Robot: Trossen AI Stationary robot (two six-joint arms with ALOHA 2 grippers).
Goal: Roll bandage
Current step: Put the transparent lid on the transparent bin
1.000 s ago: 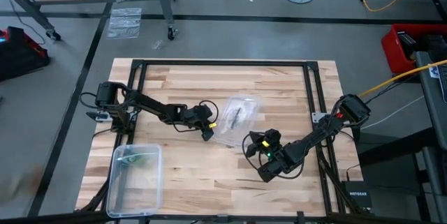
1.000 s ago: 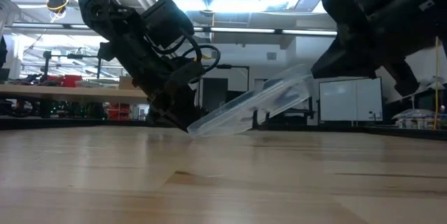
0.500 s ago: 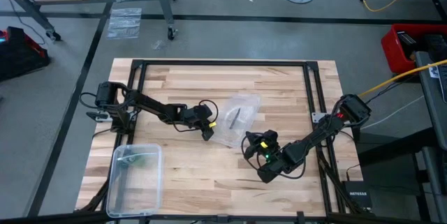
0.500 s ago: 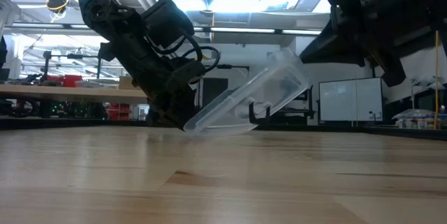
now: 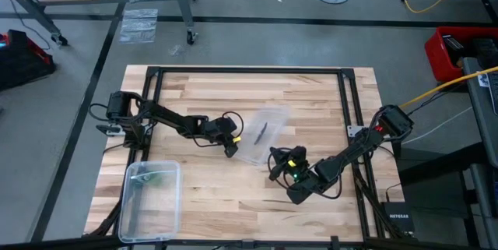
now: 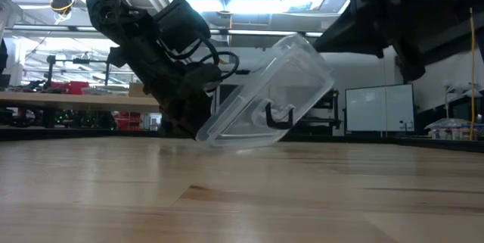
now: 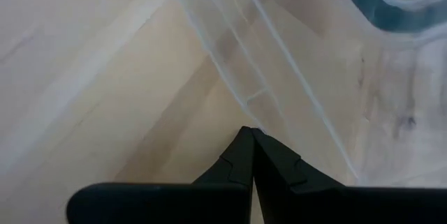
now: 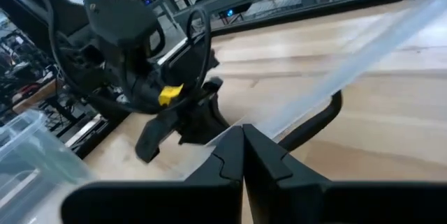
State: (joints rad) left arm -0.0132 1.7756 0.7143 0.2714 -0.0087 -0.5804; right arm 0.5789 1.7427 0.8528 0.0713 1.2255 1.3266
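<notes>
Wooden bench [image 5: 311, 102]: both jaws closed, left gripper [image 5: 231, 150] pinning clear lid [image 5: 261, 133], right gripper [image 5: 274, 159] raising its far edge; advise holding that pin firm.

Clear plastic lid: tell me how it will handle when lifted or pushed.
Probably stiff: the clear plastic lid keeps its moulded shape while tilted up on one edge. Likely light, since the right gripper seems to hold it by a thin rim. Smooth plastic may slide on the table.

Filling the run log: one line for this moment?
left claw: shut on clear lid | right claw: shut on lid's other edge | lid: tilted up | bandage: in clear box
</notes>
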